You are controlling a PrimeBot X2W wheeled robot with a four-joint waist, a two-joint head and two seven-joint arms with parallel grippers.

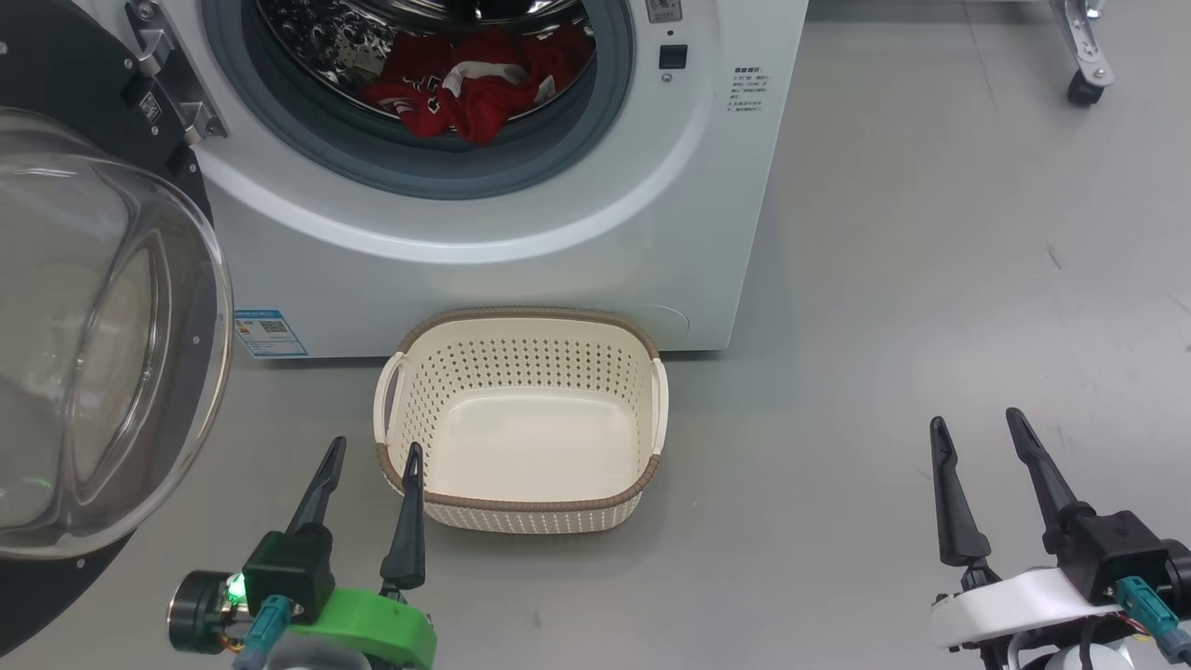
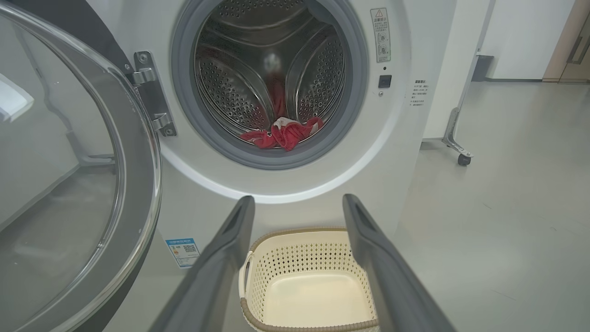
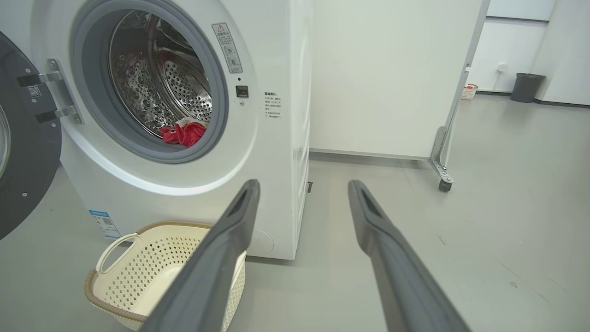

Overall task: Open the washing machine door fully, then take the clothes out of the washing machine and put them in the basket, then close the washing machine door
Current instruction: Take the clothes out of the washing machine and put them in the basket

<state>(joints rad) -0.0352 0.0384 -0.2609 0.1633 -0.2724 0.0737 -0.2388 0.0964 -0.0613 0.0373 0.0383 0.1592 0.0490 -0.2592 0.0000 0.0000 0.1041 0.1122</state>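
Observation:
The white washing machine (image 1: 577, 214) stands with its door (image 1: 102, 354) swung wide to the left, glass bowl facing out. Red clothes (image 1: 465, 84) with white trim lie at the front of the steel drum, also seen as clothes (image 2: 281, 133) and clothes (image 3: 183, 133). The cream basket (image 1: 521, 507) sits empty on the floor before the machine. My left gripper (image 1: 374, 448) is open, low at the basket's near-left corner, holding nothing. My right gripper (image 1: 977, 419) is open over bare floor, well right of the basket. Left gripper (image 2: 297, 200) and right gripper (image 3: 304, 184) show spread fingers.
A white partition on a castor leg (image 3: 440, 180) stands right of the machine, its wheel (image 1: 1084, 88) at the top right. A dark bin (image 3: 525, 87) sits far back. Grey floor (image 1: 930, 307) spreads to the right of the machine and basket.

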